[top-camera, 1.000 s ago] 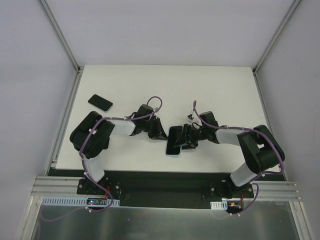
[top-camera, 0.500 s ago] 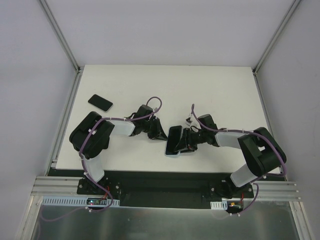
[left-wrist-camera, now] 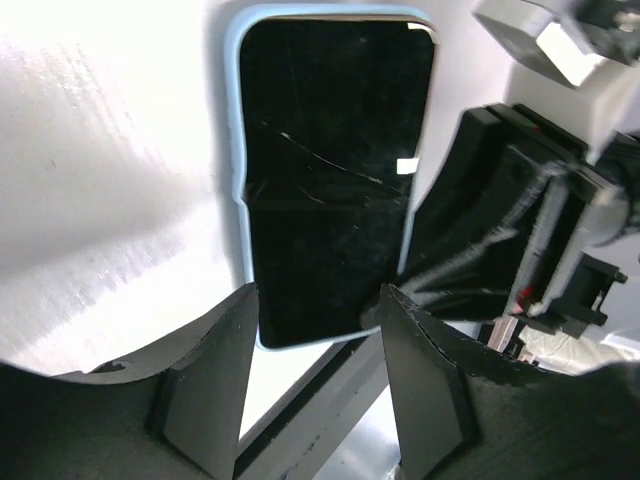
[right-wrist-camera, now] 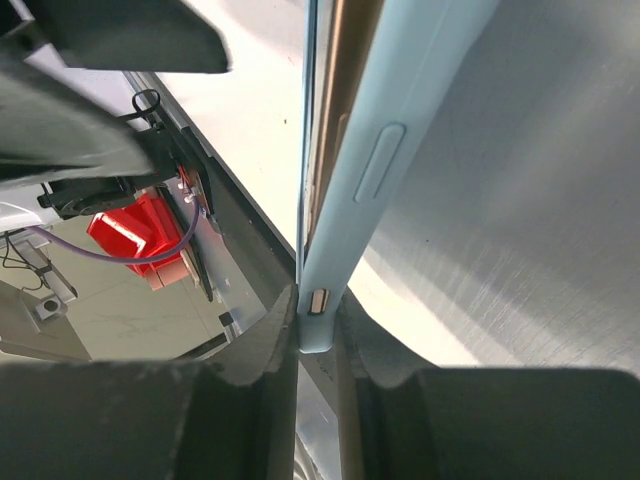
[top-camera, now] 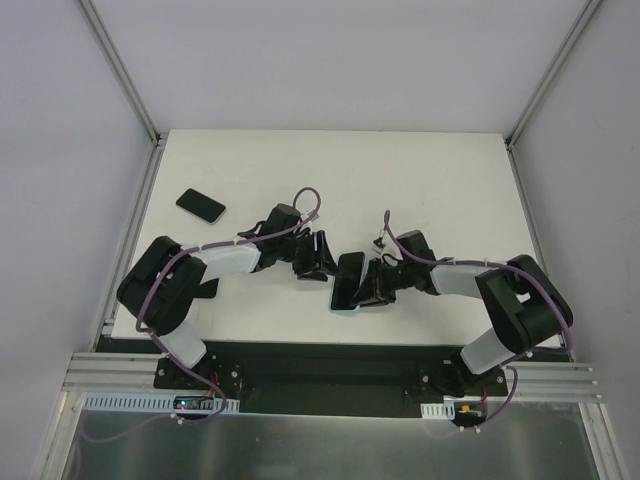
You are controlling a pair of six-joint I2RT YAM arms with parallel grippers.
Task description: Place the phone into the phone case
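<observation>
Top external view: phone (top-camera: 350, 275) is lying in the pale-blue case (top-camera: 345, 308) at the centre of the table (top-camera: 430, 180). Right gripper (top-camera: 374, 284) is pinching case and phone along their right edge, jaws closed on them. Left gripper (left-wrist-camera: 318, 305) is hovering at frame bottom in the left wrist view, jaws spread, one finger either side of the phone's end. Second phone (top-camera: 201, 205) is sitting upper left.
</observation>
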